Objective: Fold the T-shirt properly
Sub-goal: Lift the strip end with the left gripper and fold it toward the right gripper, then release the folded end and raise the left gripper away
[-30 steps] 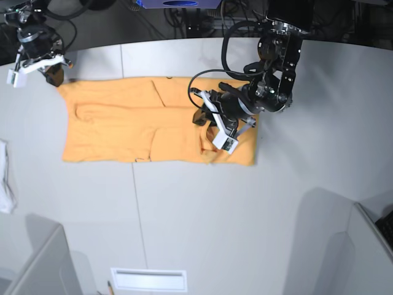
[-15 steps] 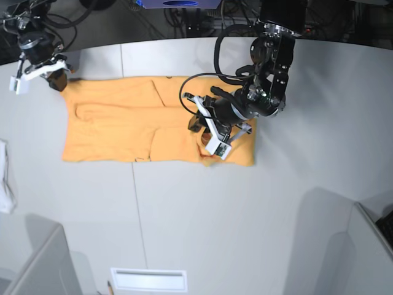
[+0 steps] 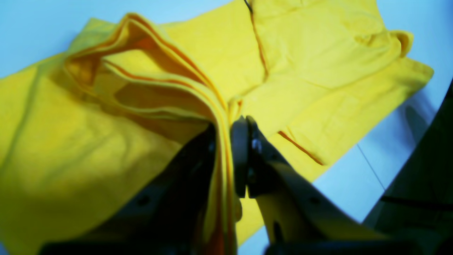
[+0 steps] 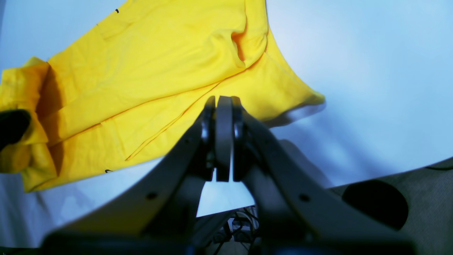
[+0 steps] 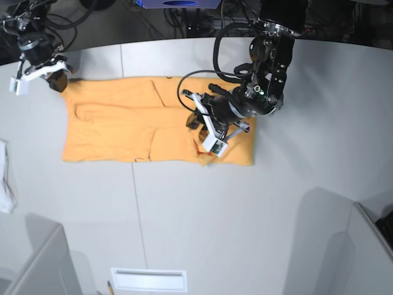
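Note:
The light-orange T-shirt [image 5: 116, 126] lies in a long folded band across the far half of the table [image 5: 245, 215]. My left gripper [image 5: 201, 134] is shut on several layers of the T-shirt near its right end and holds them bunched a little above the table. The left wrist view shows the fabric [image 3: 318, 71] pinched in that gripper [image 3: 228, 141]. My right gripper [image 5: 57, 81] is shut and empty at the shirt's far left corner. In the right wrist view the gripper [image 4: 223, 106] reaches over the shirt's edge [image 4: 141, 63].
A white cloth [image 5: 5, 178] lies at the table's left edge. Grey partitions stand at the front left [image 5: 37, 264] and front right [image 5: 356, 246]. A white slot plate [image 5: 148, 279] with a pencil beside it sits at the front edge. Cables hang behind the table.
My left gripper has shifted toward the middle of the shirt, dragging the pinched fabric with it and bunching it up. My right gripper turned slightly at the far left corner and stays shut.

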